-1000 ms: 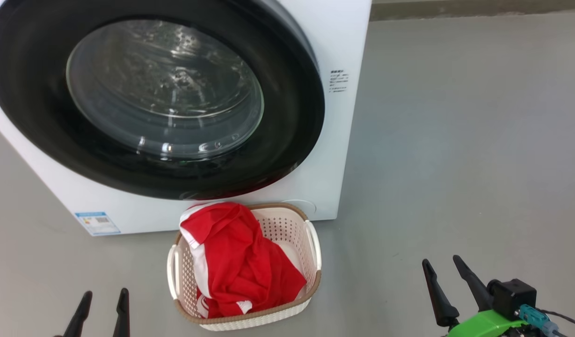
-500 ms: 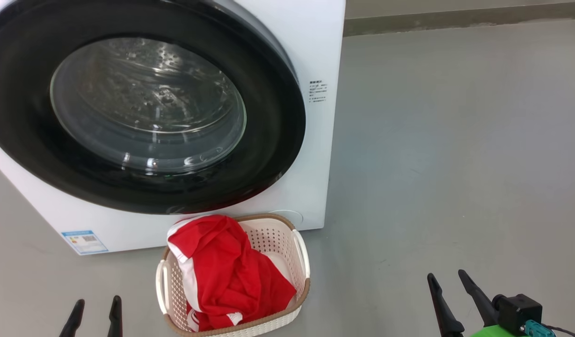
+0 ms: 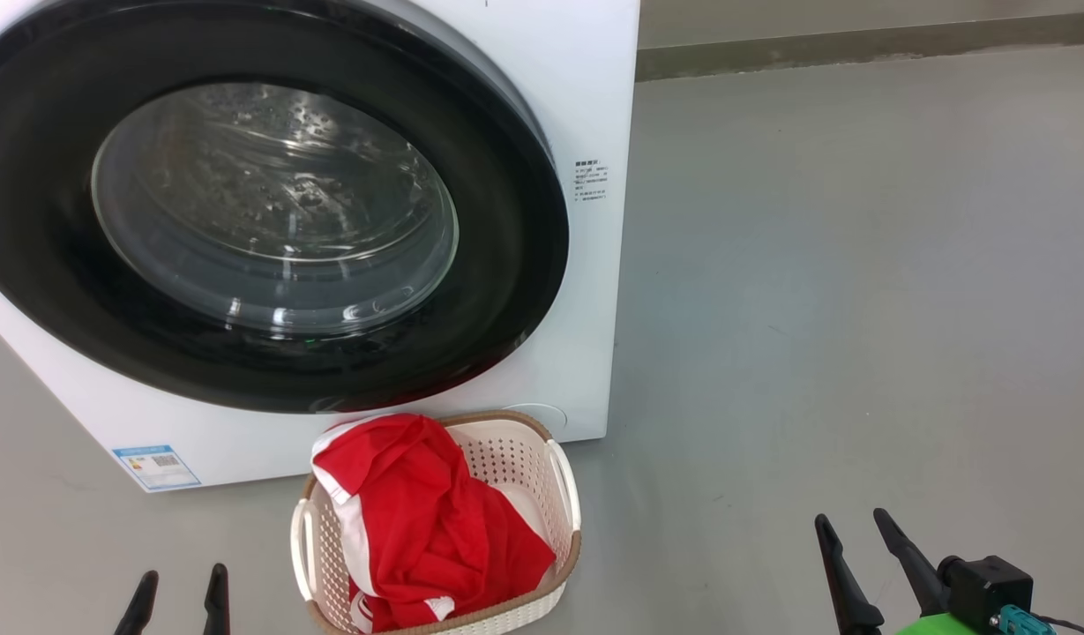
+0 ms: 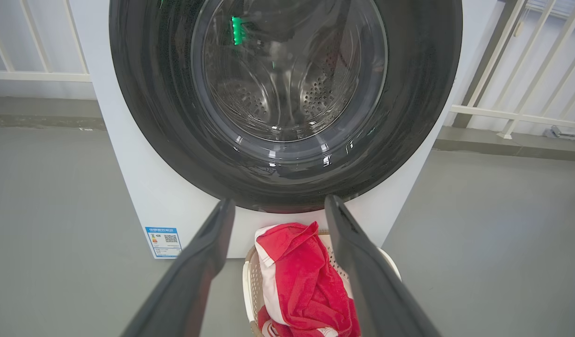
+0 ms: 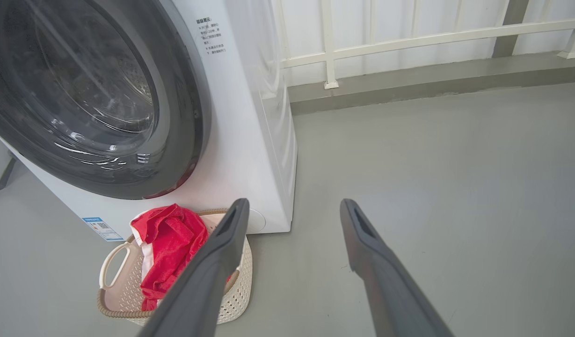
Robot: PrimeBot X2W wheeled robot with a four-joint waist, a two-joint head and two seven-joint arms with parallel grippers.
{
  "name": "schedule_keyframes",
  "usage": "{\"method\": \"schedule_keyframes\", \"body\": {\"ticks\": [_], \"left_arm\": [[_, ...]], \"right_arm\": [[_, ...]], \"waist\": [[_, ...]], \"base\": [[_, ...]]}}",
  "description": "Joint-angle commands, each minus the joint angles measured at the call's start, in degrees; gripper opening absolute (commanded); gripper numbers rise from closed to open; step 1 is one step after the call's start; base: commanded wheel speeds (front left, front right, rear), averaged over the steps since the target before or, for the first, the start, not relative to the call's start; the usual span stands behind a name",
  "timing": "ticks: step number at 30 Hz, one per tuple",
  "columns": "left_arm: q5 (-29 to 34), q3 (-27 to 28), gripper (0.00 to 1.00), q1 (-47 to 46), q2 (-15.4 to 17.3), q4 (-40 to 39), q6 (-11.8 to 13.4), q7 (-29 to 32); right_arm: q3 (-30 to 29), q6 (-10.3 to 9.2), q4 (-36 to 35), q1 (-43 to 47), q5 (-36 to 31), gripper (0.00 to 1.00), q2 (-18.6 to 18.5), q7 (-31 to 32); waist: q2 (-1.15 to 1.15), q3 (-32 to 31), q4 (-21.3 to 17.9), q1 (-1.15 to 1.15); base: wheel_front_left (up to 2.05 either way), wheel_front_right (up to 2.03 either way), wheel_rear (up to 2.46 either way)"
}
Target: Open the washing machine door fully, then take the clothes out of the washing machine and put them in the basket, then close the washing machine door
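Head view is showing the black-rimmed round glass door (image 3: 268, 207) looking shut, red fabric clothes (image 3: 427, 520) lying in the cream perforated basket (image 3: 517, 451), left gripper (image 3: 182, 575) and right gripper (image 3: 852, 518) gaping empty, seemingly only backing away remaining

- Washing machine door (image 3: 268, 203): wide rim of glossy black plastic, mirror-smooth and streaked with reflections; bulging window of clear, shiny glass.
- Washing machine (image 3: 586, 88): smooth white casing with a soft sheen.
- Drum (image 4: 287, 93) behind the glass: bright perforated steel.
- Label sticker (image 3: 156, 466), at seven o'clock from the door: blue and white paper, flat.
- Basket (image 3: 515, 445), at six o'clock from the door: cream perforated plastic, brown woven-look rim, smooth white handles.
- Clothes (image 3: 427, 529): soft, matt red cloth, creased, with white trim.
- Floor (image 3: 859, 309): grey, smooth, matt.
- Left gripper (image 3: 183, 573) and right gripper (image 3: 852, 516): dark, matt, plastic-looking fingers.
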Motion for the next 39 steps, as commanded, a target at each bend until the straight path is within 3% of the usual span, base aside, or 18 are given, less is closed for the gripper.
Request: {"method": "schedule_keyframes", "body": {"ticks": [1,18,19,27,31,39], "left_arm": [[0.4,2.2,1.00,-1.4,0.7,-1.5,-0.2,-0.5],[0.7,2.7,1.00,-1.6,0.3,-1.6,-0.2,-0.5],[0.2,0.5,0.00,0.0,-0.6,-0.1,0.0,0.0],[-1.4,-0.2,0.00,0.0,-2.5,2.8,0.0,0.7],[-3.8,0.1,0.00,-0.4,-2.6,2.8,0.0,1.4],[-8.4,0.5,0.00,-1.4,-2.8,2.9,0.0,2.7]], "right_arm": [[1.2,-0.11,-1.6,0.1,-0.2,1.00,-0.4,-0.3],[0.8,-0.11,-1.9,0.1,-0.2,1.00,0.0,-0.3],[-0.5,0.00,-0.5,0.7,0.0,0.00,0.3,0.0],[-0.6,0.00,2.5,1.2,1.5,0.00,0.9,0.6],[-0.8,-0.01,2.1,1.0,4.0,0.00,0.9,1.3],[-1.1,-0.01,1.7,0.5,9.0,0.00,1.1,2.6]], "waist": [[0.00,0.0,0.0,0.00],[0.00,0.0,0.3,0.00],[0.00,0.0,0.3,0.00],[0.00,0.0,0.4,0.01],[0.00,0.0,0.4,0.13],[0.00,0.1,0.5,0.01]], "base": [[0.00,0.00,0.00],[0.00,0.00,0.00],[0.00,0.00,0.00],[0.00,0.00,0.00],[0.00,0.00,0.00],[0.00,0.00,0.00]]}}
